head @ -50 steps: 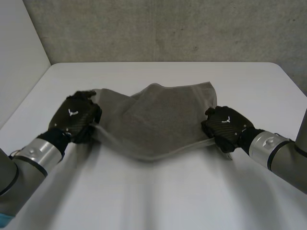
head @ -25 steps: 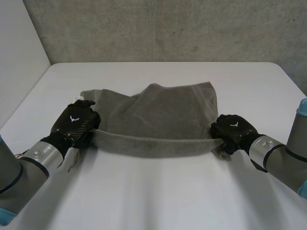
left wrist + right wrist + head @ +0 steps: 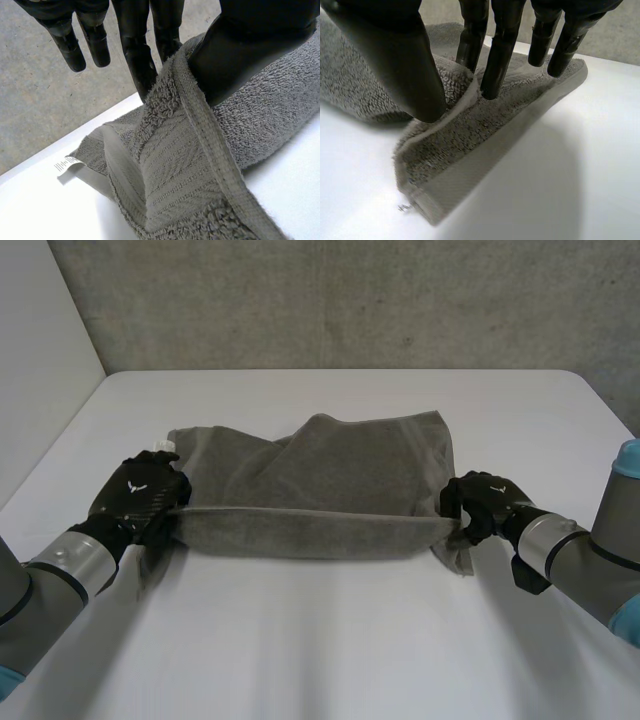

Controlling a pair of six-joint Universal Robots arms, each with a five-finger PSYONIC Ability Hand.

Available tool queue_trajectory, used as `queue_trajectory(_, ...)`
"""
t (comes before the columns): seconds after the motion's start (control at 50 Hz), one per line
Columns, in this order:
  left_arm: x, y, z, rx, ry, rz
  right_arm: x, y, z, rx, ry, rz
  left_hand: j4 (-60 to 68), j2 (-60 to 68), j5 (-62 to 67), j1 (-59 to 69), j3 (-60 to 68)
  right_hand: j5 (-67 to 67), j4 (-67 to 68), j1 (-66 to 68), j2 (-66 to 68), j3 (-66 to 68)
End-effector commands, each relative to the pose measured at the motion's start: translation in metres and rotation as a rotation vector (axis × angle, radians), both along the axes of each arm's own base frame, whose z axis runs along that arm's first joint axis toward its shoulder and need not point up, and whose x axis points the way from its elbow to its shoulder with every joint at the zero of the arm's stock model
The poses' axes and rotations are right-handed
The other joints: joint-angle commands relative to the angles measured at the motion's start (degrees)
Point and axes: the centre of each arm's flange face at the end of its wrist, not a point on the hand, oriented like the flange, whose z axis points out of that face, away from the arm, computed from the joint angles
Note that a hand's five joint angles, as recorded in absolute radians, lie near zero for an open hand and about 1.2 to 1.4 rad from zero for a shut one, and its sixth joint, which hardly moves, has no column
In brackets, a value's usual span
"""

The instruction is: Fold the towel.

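Pulled wider apart, left hand (image 3: 140,495) pinches the towel (image 3: 330,465) edge, right hand is opening at its other end; both lowered.

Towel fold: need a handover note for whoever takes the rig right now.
Left hand: shut on the towel, pinching the left end of its near edge between thumb and fingers.
Right hand: opening at the right end of that edge.
Towel: on the table, near edge taut and straight between the hands; far part rumpled, white label at its far left corner.
Done: left end gripped.
Left: probably carry the near edge over to the far edge, lay it flat, release.
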Motion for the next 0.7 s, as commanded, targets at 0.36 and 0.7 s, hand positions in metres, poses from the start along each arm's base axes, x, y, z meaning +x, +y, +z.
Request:
queue_trajectory(0.36,0.0,0.001,0.004,-0.009,0.002,0.002,-0.016,-0.018,0.012,-0.026,-0.103,-0.084,-3.36,3.29,3.41,5.59,-2.97,29.96,-4.37,29.53,28.31,-2.49)
queue_trajectory(0.7,0.003,-0.006,-0.018,0.05,-0.029,0.09,-0.018,0.005,0.031,-0.17,0.069,0.005,-3.36,-17.86,-17.74,-15.56,-2.97,29.96,-4.37,29.53,28.31,-2.49)
